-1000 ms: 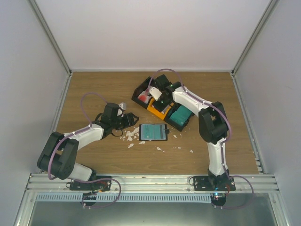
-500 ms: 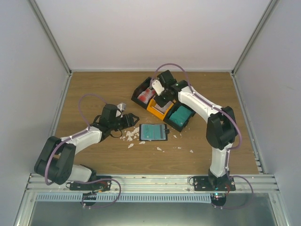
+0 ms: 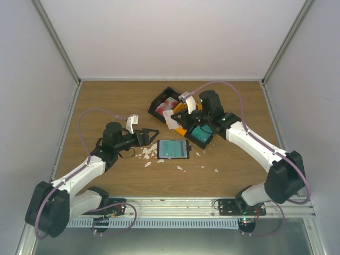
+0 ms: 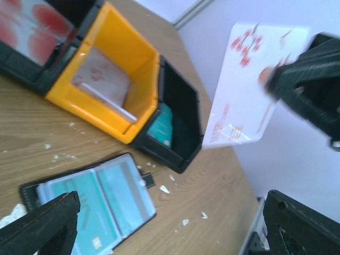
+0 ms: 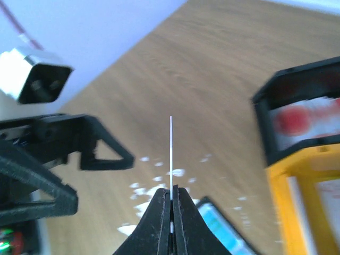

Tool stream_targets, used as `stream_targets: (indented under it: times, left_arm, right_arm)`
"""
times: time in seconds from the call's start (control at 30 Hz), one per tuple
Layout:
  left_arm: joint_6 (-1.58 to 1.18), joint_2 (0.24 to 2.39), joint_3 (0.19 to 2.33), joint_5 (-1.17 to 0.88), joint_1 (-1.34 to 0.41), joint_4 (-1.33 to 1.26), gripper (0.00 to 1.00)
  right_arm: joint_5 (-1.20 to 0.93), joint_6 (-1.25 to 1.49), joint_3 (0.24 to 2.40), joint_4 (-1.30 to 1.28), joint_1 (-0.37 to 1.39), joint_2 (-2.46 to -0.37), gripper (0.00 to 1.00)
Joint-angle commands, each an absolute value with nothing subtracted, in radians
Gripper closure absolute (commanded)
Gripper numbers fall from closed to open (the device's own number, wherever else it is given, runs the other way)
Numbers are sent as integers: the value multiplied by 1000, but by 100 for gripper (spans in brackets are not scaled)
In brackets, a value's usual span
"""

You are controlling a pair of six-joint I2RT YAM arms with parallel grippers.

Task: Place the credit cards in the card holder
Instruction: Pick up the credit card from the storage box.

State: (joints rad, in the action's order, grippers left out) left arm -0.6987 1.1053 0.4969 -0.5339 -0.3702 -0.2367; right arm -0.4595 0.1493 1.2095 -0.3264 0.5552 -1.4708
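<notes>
The card holder (image 3: 173, 149) lies open on the table, with teal cards behind its clear pockets; it also shows in the left wrist view (image 4: 90, 202). My right gripper (image 3: 178, 115) is shut on a pale white credit card with red marks (image 3: 170, 120) and holds it in the air above the bins. The left wrist view shows this card face-on (image 4: 249, 85). The right wrist view shows it edge-on (image 5: 171, 154) between the shut fingers. My left gripper (image 3: 153, 135) is open and empty, just left of the holder.
Three open bins stand behind the holder. A black bin (image 3: 159, 106) holds red-and-white cards, an orange bin (image 3: 183, 127) holds pale cards, and a second black bin (image 3: 204, 135) holds teal cards. White scraps (image 3: 144, 154) litter the table around the holder.
My right gripper has lifted the pale card out of the bins. The left arm has drawn back a little, its gripper still open.
</notes>
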Motion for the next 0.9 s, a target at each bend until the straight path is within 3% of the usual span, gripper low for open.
stream_targets:
  times: [0.0, 0.07, 0.27, 0.53, 0.87]
  left_arm:
    - [-706, 1018, 446, -634, -364, -378, 6]
    - [-720, 975, 420, -660, -364, -410, 8]
    - [-773, 941, 387, -691, -365, -445, 32]
    - [-793, 987, 396, -739, -367, -489, 40]
    - [-794, 1007, 397, -781, -367, -536, 78]
  right_arm:
    - [-777, 428, 1029, 9, 557, -1411, 100]
    - [-812, 511, 966, 126, 559, -1393, 100]
    - [-902, 719, 835, 417, 565, -1386, 100]
    - [-952, 810, 814, 540, 582, -1423, 99]
    - [-965, 831, 801, 574, 597, -1474, 99]
